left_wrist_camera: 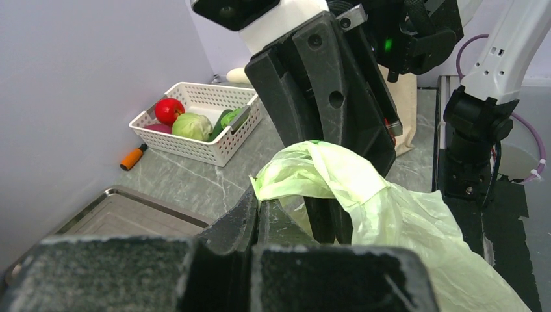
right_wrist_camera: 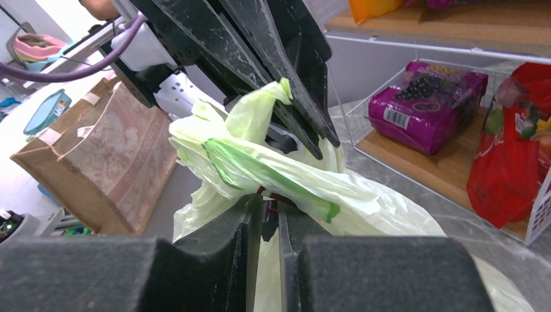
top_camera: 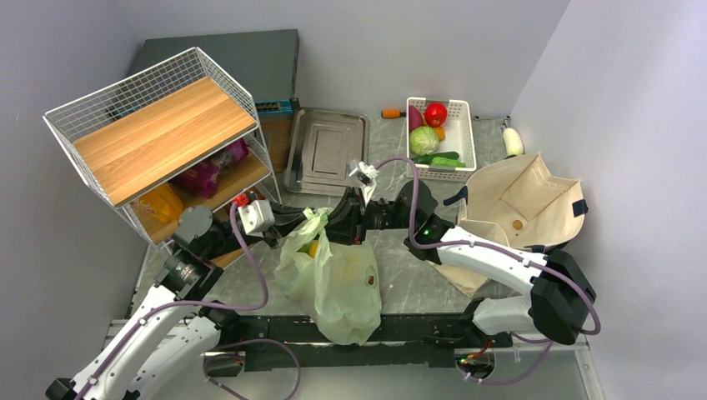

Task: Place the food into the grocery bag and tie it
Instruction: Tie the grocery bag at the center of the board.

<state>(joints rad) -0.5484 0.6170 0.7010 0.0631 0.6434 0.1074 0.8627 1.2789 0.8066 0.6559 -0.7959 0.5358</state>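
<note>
The pale-green grocery bag point(top_camera: 338, 287) hangs from my grippers between the arms, bulging. A bit of yellow food point(top_camera: 313, 247) shows at its mouth; the other food is hidden. My left gripper point(top_camera: 302, 227) is shut on one twisted handle of the bag point(left_wrist_camera: 305, 172), its tips at the plastic point(left_wrist_camera: 261, 198). My right gripper point(top_camera: 352, 218) faces it and is shut on the other handle point(right_wrist_camera: 260, 166), jaws almost together under the plastic point(right_wrist_camera: 269, 207). The two grippers' fingers cross closely above the bag's mouth. The left fingers point(right_wrist_camera: 286, 84) show in the right wrist view, and the right fingers point(left_wrist_camera: 325, 97) in the left wrist view.
A wire shelf with a wooden top point(top_camera: 158, 133) stands at back left with packets inside. A metal tray point(top_camera: 327, 150) and a white basket of vegetables point(top_camera: 440, 137) lie at the back. A beige canvas tote point(top_camera: 521, 204) lies at right.
</note>
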